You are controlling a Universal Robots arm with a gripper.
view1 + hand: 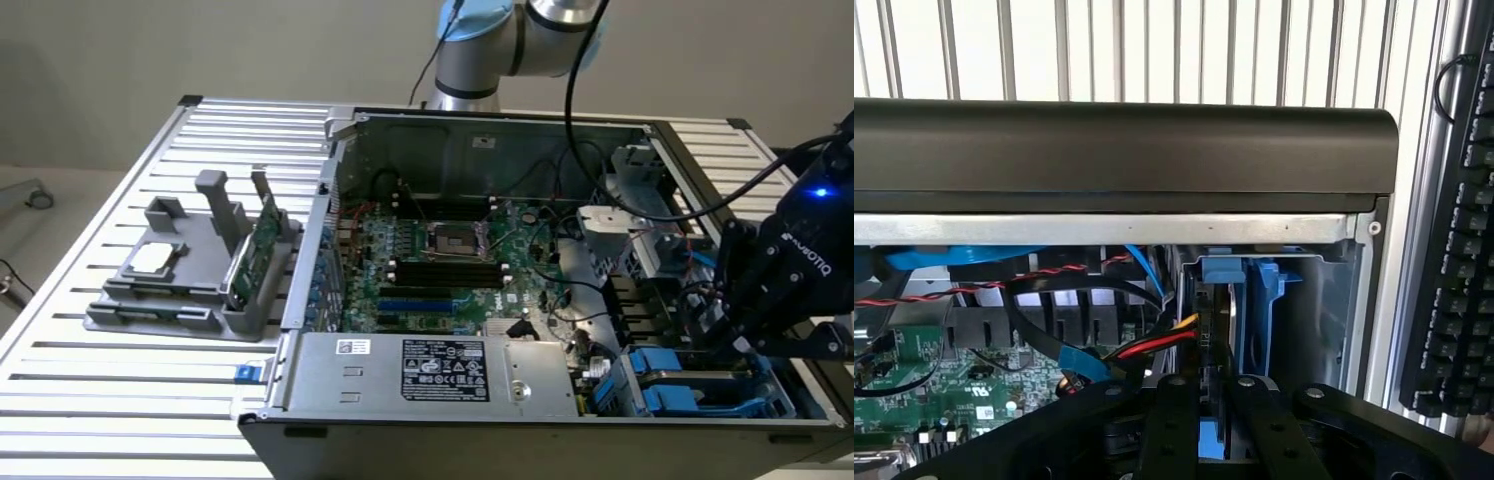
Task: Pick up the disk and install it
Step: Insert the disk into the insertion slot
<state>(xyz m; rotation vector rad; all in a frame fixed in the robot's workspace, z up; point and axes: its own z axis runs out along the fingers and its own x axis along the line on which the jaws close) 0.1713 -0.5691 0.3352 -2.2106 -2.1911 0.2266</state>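
Exterior view first: your gripper (731, 335) is down inside the open computer case (467, 440), at the corner with the blue drive bays (667, 378) just below and beside it. The motherboard (441, 260) sits off to one side of the gripper. The grey holder (187, 290) is well apart from it, out beyond the far wall of the case. From this angle you cannot tell what the jaws have.

Wrist view now, and this settles it. The jaws stand nearly together, and a thin slab sits edge-on between them. That looks like the disk (1214, 330), pinched on its flat faces with its blue frame showing between the fingers (1169, 420). Straight ahead of the fingertips is a blue drive bay (1269, 300), and the disk's leading end appears to sit at its mouth. Red and yellow cables (1154, 345) run close beside the fingertips. A keyboard (1464, 250) lies outside the case.

On handling, treat the disk as stiff, fairly heavy for its size and shock-sensitive. Its metal faces are likely slick, so the plastic frame edges are your safer hold.
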